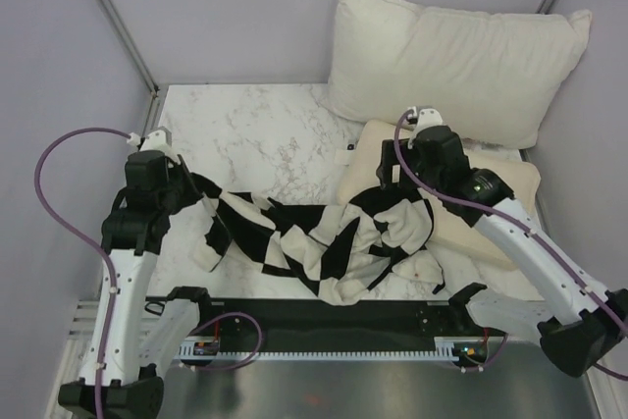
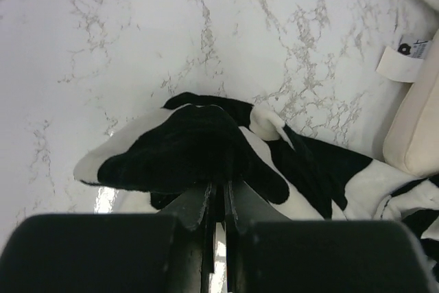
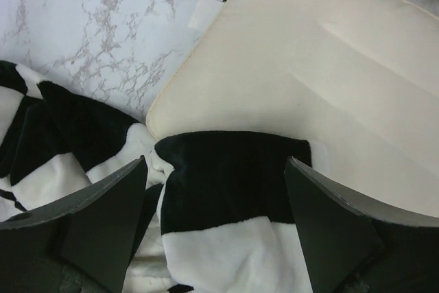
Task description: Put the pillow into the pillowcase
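Pillowcase [image 1: 314, 233] lies bunched across the table [image 1: 255, 134]. Its left end is pinched in the left gripper [image 2: 218, 197], jaws clenched on the checkered fabric. Its other end drapes over the near corner of the pillow [image 3: 329, 66], which lies flat at the right, partly under the right arm, in front of a bigger white pillow [image 1: 461, 56]. Right gripper [image 3: 219, 169] hangs over the draped edge, jaws spread wide, holding nothing.

Step judged: getting the case mouth over the pillow corner. The pillow is not inside yet, and the mouth itself cannot be made out. Next move likely calls for pinching one fabric layer only, not the pillow. Bare marble is open left of the pillow. The white pillow and back wall crowd the far right side.
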Available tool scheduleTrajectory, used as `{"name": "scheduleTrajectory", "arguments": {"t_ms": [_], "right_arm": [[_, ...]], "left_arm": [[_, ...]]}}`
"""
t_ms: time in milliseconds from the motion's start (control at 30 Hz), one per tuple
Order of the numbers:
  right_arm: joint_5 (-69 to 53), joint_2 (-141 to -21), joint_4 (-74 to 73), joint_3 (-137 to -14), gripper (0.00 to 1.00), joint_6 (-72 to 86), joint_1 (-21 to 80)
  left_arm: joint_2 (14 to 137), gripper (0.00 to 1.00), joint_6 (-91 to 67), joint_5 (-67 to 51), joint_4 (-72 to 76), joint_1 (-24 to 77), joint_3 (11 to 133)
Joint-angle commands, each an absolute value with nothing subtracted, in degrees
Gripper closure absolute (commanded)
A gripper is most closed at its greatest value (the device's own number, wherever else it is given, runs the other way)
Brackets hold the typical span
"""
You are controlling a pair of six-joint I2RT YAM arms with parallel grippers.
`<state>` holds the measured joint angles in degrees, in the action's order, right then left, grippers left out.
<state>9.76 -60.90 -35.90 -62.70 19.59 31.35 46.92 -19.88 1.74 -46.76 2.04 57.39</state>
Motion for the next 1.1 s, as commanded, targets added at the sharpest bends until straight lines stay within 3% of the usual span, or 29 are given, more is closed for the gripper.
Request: {"name": "scheduleTrajectory", "arguments": {"t_ms": [0,500,533,567,633,667,733,767,1067], "right_arm": [[1.85,-65.81,-33.93,-65.3,0.1,13.19,31.99],[22.05,-90.26,-39.9,-69.88,0.15,9.75,48.77],[23.8,-90.61,-39.73,-69.53,0.18,10.02,49.39],[23.82,-90.96,-39.55,-69.17,0.39,9.93,49.57],[24.6,-91.32,-39.55,-68.82,0.51,10.28,50.09],[24.87,-91.49,-39.46,-68.99,0.7,10.37,50.36],[24.7,-91.32,-39.29,-69.34,0.82,10.72,50.54],[24.35,-91.23,-39.2,-70.04,0.97,10.9,50.54],[22.84,-90.09,-32.97,-79.17,1.0,11.86,50.98]], "left_arm": [[42.45,0.91,-14.6,1.56,-44.38,1.76,58.88],[42.54,0.97,-15.73,-0.79,-45.44,1.76,58.27],[42.19,0.97,-15.65,-0.62,-45.44,1.76,58.27],[42.1,0.97,-15.47,-0.18,-45.61,1.76,58.27],[41.92,0.96,-15.38,-0.26,-45.79,1.76,58.36],[41.92,0.97,-15.47,1.82,-45.88,1.76,58.45],[42.01,0.97,-15.99,1.85,-45.62,1.76,58.27],[42.36,0.97,-16.61,1.06,-45.44,1.76,58.1],[43.42,0.98,-20.57,5.44,-42.19,-1.83,54.14]]}}
